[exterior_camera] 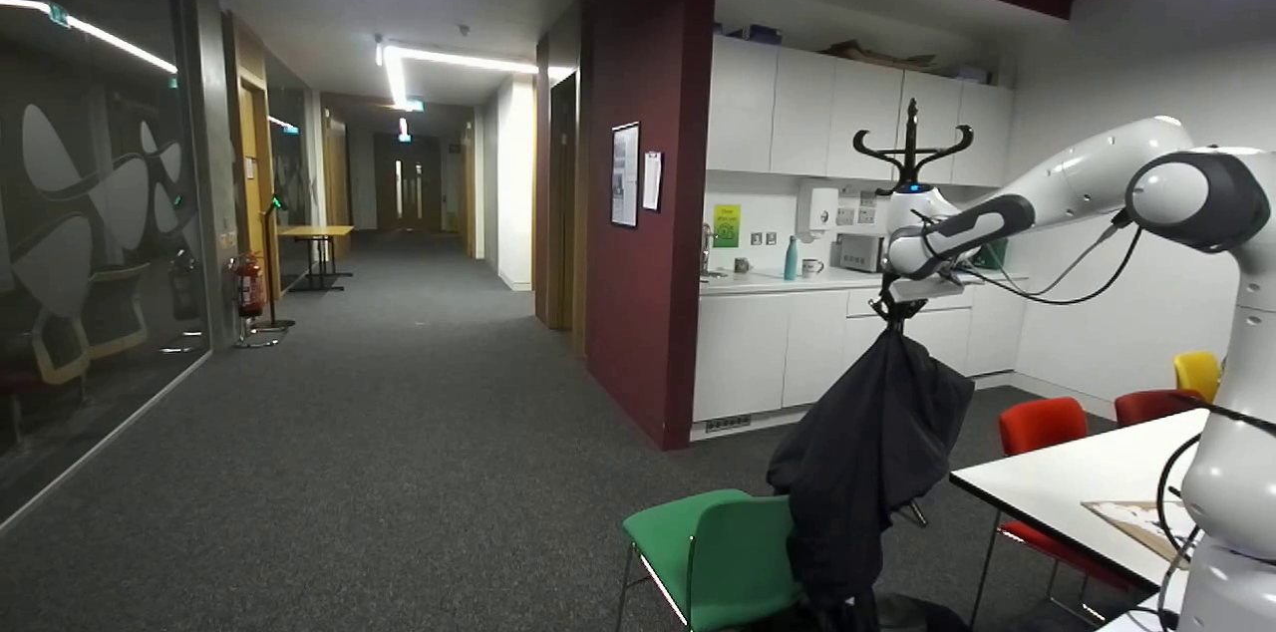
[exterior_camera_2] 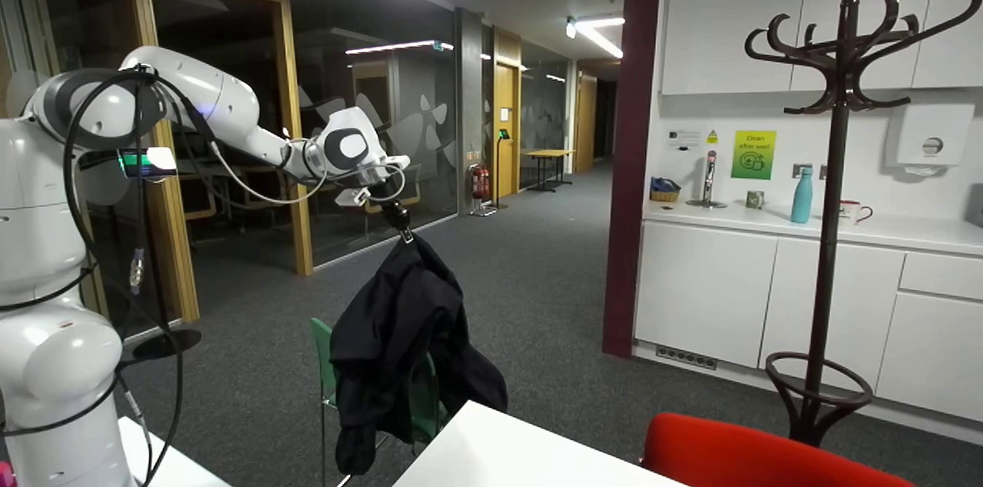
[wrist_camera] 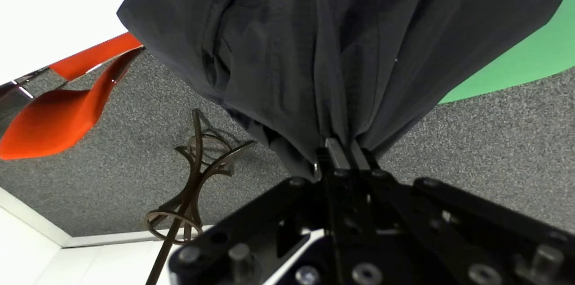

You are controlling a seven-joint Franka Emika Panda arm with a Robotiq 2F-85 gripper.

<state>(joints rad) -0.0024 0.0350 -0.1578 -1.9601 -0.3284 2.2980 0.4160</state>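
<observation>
I find a dark jacket [exterior_camera_2: 399, 310] hanging in loose folds, its top drawn to a narrow bunch in the hand [wrist_camera: 348, 152]. The hand is clenched on that fabric, its tips close together. The white arm [exterior_camera_2: 203, 99] extends above. Below, the jacket overlaps a green chair [exterior_camera: 743, 562] in both exterior views; whether the two touch, I cannot tell. A brown coat stand [exterior_camera_2: 830, 226] is upright and well apart from the jacket in an exterior view, with a red chair [exterior_camera_2: 752, 452] in the foreground there. Behind the stand, the counter [exterior_camera_2: 733, 218] carries a turquoise bottle [exterior_camera_2: 802, 197] and a mug [exterior_camera_2: 851, 212], near each other
</observation>
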